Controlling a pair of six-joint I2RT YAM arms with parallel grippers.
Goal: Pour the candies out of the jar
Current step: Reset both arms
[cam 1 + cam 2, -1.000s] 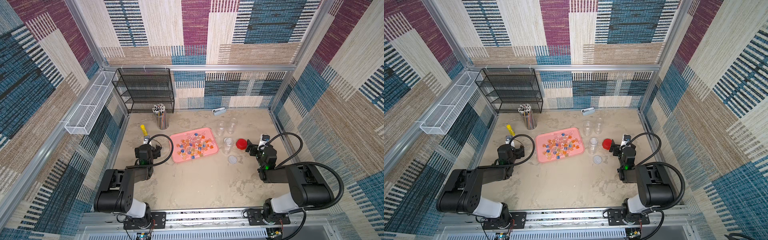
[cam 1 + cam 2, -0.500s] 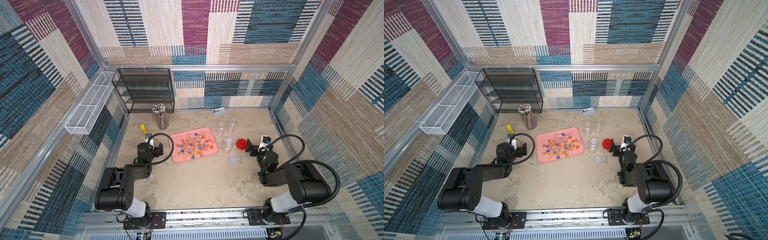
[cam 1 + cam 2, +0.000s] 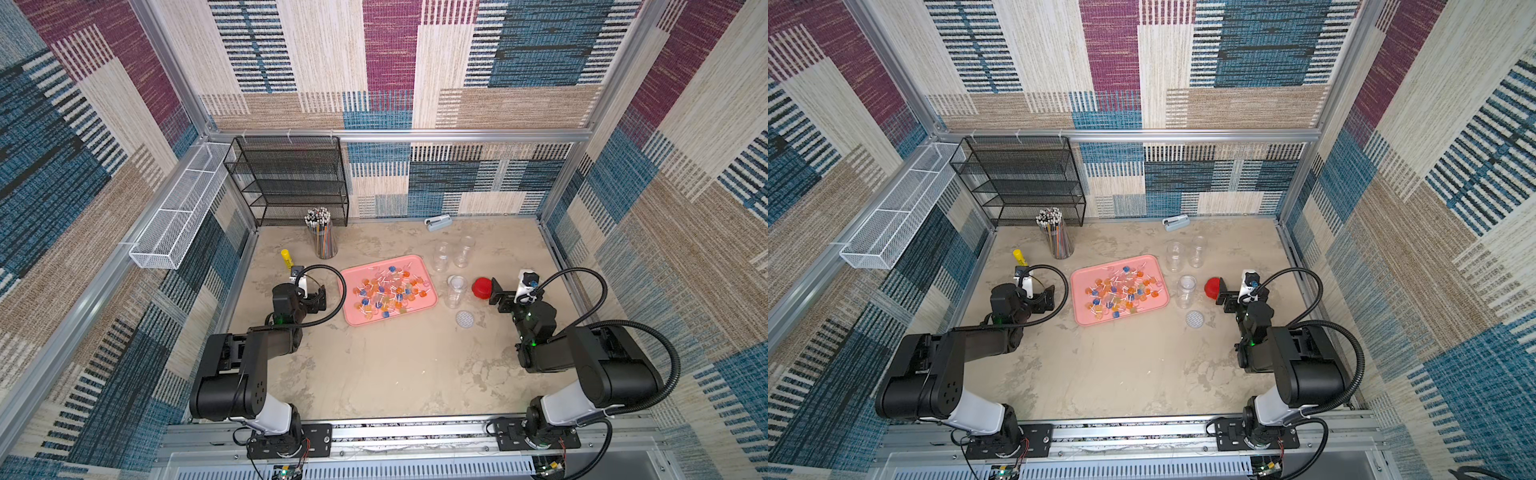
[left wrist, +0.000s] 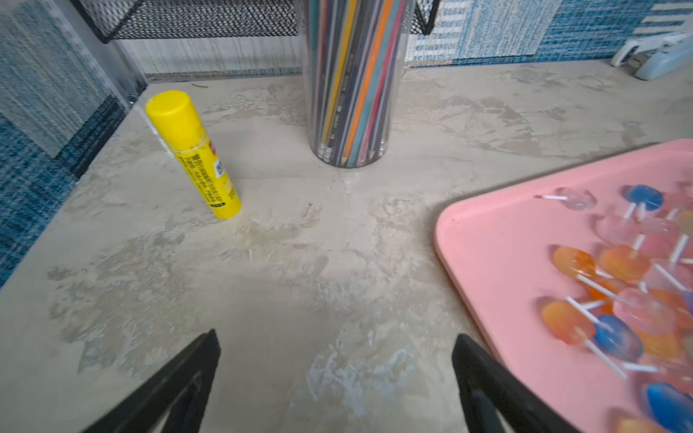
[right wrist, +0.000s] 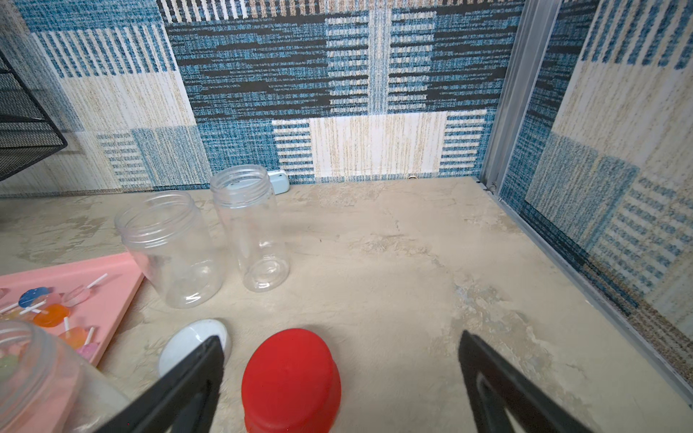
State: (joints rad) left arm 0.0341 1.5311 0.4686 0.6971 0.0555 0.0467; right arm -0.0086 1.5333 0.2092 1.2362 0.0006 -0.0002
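The candies [image 3: 388,293] [image 3: 1119,293] lie scattered over a pink tray [image 3: 428,270] in the middle of the table. They show in both wrist views [image 4: 615,300] [image 5: 52,313]. A clear open jar [image 3: 456,291] [image 3: 1185,291] [image 5: 33,375] stands upright just right of the tray and looks empty from above. My left gripper [image 3: 320,299] [image 4: 336,335] is open over bare table left of the tray. My right gripper [image 3: 498,296] [image 5: 341,336] is open, with a red lid [image 3: 482,288] [image 5: 290,378] low between its fingers and untouched.
Two more clear open jars [image 3: 442,257] [image 3: 463,251] stand behind the tray's right corner. A round pale lid [image 3: 464,319] lies in front of the jar. At the back left are a pencil holder [image 3: 323,239], a yellow glue stick [image 4: 195,153] and a black mesh shelf [image 3: 291,178].
My left gripper has swung right, closer to the tray's left edge. My right gripper has stayed almost in place by the red lid. Both stay open.
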